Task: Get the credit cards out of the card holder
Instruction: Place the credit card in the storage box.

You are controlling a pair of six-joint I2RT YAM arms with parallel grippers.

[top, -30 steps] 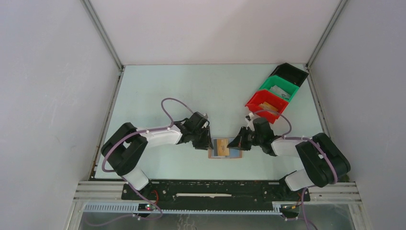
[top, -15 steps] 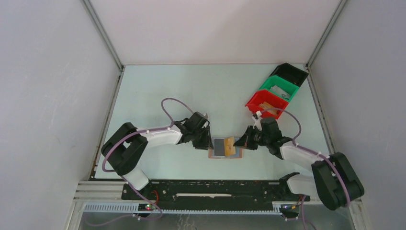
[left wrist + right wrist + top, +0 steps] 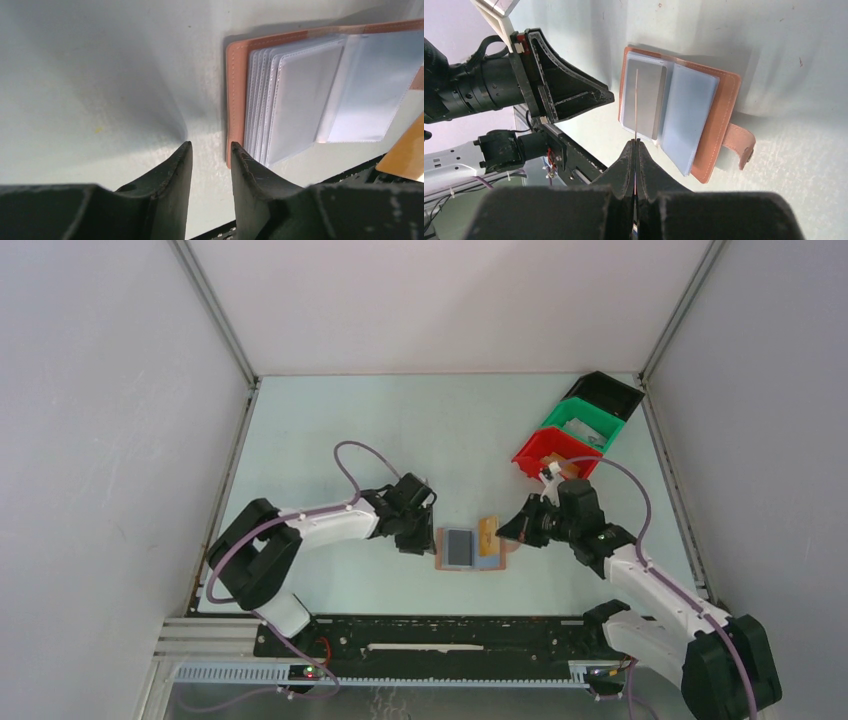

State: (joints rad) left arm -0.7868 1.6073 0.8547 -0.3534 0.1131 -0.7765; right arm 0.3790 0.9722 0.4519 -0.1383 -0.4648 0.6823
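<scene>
The card holder [image 3: 441, 550] lies open on the table, a brown leather wallet with clear sleeves [image 3: 300, 90] and a strap tab [image 3: 741, 145]. A grey card [image 3: 649, 100] and a pale blue one [image 3: 686, 120] show in its pockets. My right gripper [image 3: 503, 532] is shut on a tan credit card [image 3: 487, 533], seen edge-on [image 3: 636, 105] above the wallet and clear of the sleeves. My left gripper [image 3: 211, 150] stands open at the wallet's left edge [image 3: 232, 100]. Its right fingertip [image 3: 237, 150] rests against that edge, and bare table shows between the jaws.
Red [image 3: 550, 455], green [image 3: 583, 425] and black [image 3: 605, 393] bins stand in a diagonal row at the back right. The black base rail [image 3: 450, 635] runs along the near edge just in front of the wallet.
My right gripper has drawn back to the right with the tan card, pulling it off the wallet's left half. A grey card now shows there. The left gripper has barely moved.
</scene>
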